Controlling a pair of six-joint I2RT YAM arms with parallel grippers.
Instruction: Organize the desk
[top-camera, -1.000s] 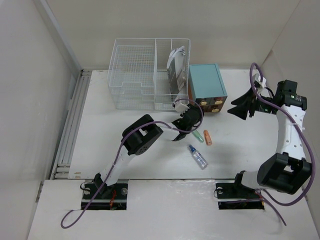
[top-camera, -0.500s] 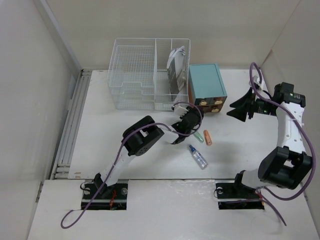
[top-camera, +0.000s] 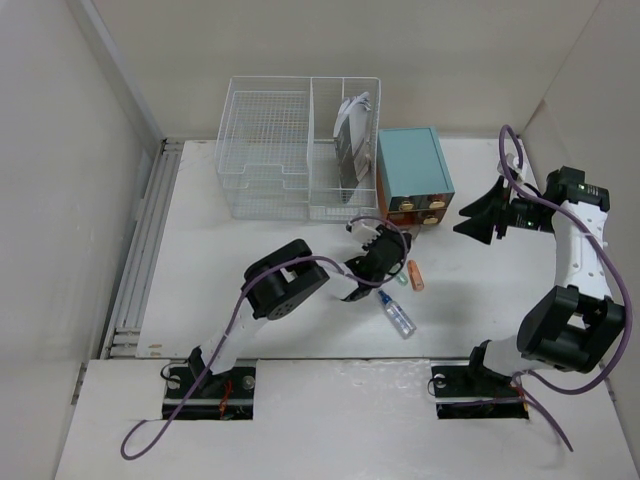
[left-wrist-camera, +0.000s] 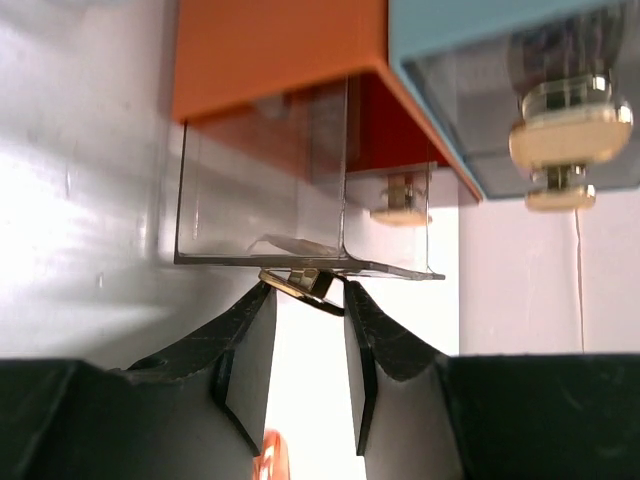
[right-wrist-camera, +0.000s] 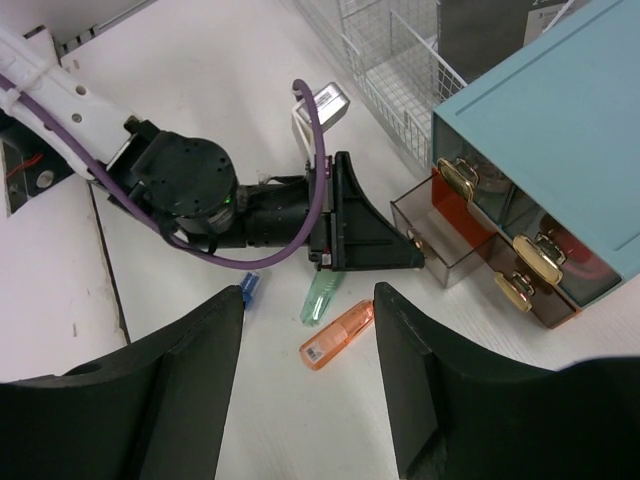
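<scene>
Desk (top-camera: 200, 270): a white top lying under both arms and filling the floor of the top view, with a metal rail along its left edge and pale walls around it.
Spray bottle (top-camera: 398, 316): lies flat on the desk, the loose item nearest the arm bases, with its blue cap towards the left gripper.
Green tube (right-wrist-camera: 322, 295) and orange tube (right-wrist-camera: 338, 335): lie side by side on the desk just beyond the bottle, in front of the drawers.
Left gripper (left-wrist-camera: 305, 290): low over the desk, its fingers pinched on the brass handle (left-wrist-camera: 303, 283) of the clear drawer (left-wrist-camera: 262, 215).
Clear drawer: stands part-way out of its orange frame, at the lower left of the teal drawer box (top-camera: 412, 168).
Right gripper (top-camera: 472, 217): fingers spread wide, holding nothing. It hangs to the right of the box and points towards it.
Teal drawer box: stands on the desk just beside the wire basket (top-camera: 265, 150).
Wire basket: farthest back, with a dark flat item upright in its right compartment.
</scene>
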